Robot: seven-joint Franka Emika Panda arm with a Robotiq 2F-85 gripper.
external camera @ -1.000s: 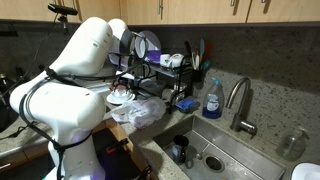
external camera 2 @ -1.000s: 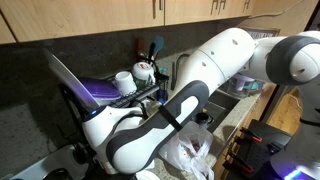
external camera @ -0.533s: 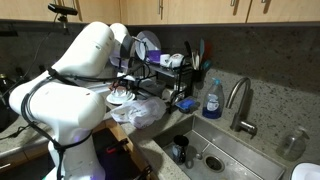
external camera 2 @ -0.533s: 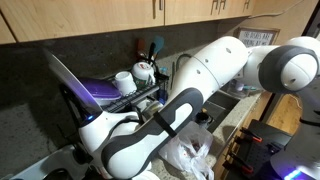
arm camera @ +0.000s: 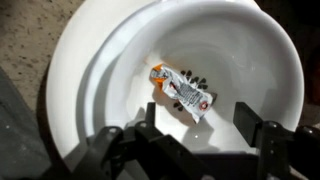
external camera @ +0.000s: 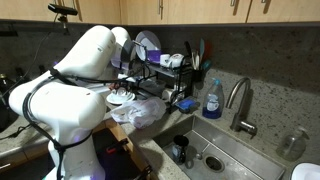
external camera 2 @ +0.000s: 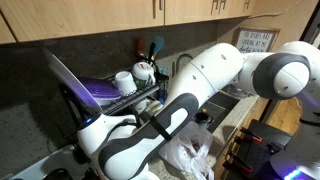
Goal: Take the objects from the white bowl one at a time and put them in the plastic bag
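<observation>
The white Panda arm [external camera: 78,85] bends over the counter next to the sink [external camera: 245,155]. A crumpled plastic bag [external camera: 142,112] lies just beside the white bowl [arm camera: 95,70]. The gripper [arm camera: 197,112] hangs over the bowl, jaws spread wide and holding nothing. One small printed sachet [arm camera: 183,92] lies on the bowl's bottom.

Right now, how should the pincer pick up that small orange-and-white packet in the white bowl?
Grip the small orange-and-white packet across its narrow middle, coming straight down from above. It lies flat and slanted on the bottom of the white bowl, so the open pincer should probably turn to straddle its long edges.
</observation>
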